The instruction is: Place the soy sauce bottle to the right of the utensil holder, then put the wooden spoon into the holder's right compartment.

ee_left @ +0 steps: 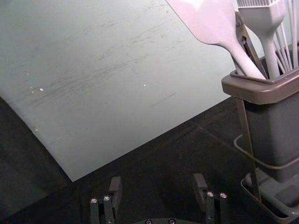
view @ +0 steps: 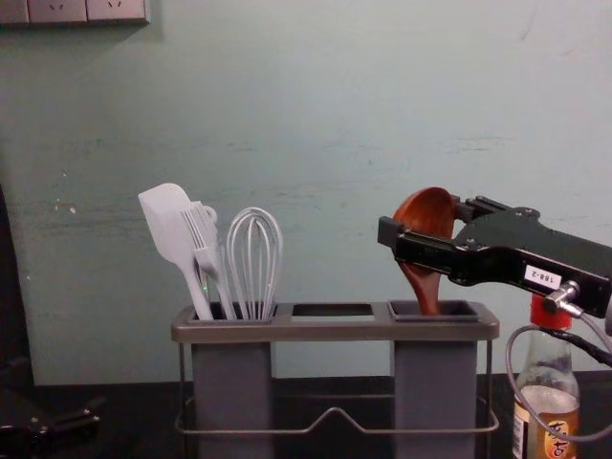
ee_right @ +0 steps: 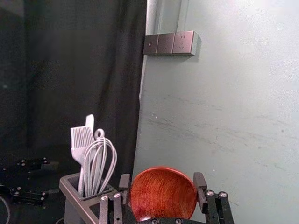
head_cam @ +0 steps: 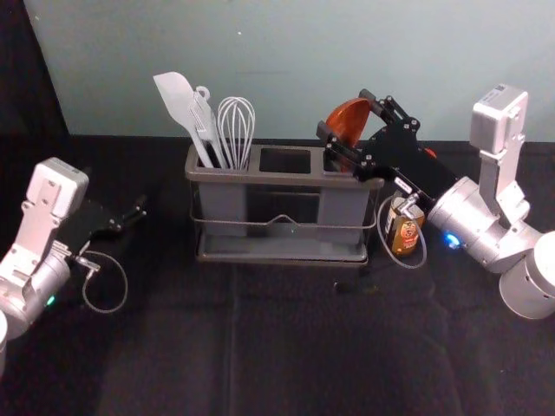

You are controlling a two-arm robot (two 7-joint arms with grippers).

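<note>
Start with the utensil holder [head_cam: 286,178], standing on the table [head_cam: 286,338] close to the wall [head_cam: 295,69]. Count three openings along its top. Find in the left compartment [view: 231,382] one pale spatula [view: 166,215], one brush [view: 199,229] and one whisk [view: 254,258], plus parts of another utensil behind the brush, too covered to name. See straight through the middle opening [view: 332,310] to the wall. Find in the right compartment [view: 435,382] one wooden spoon [view: 426,212], handle down inside, bowl up above the rim and leaning slightly.

Have the right gripper [head_cam: 345,113] above that compartment, reaching in from the right, with its jaws parted to the width of the spoon's bowl and opening on both sides of it. Note some open room around the handle inside the rim.

Count one soy sauce bottle [view: 564,411], upright just right of the holder, red cap on, partly behind the right arm and its looping cable [view: 516,368]. Make out a narrow gap between bottle and holder edge.

Have the left gripper [head_cam: 139,213] low over the table's left side, with its jaws wide apart and nothing between them. Note open space from there to the holder's left end. Count three socket plates [ee_right: 182,43] on the wall.
</note>
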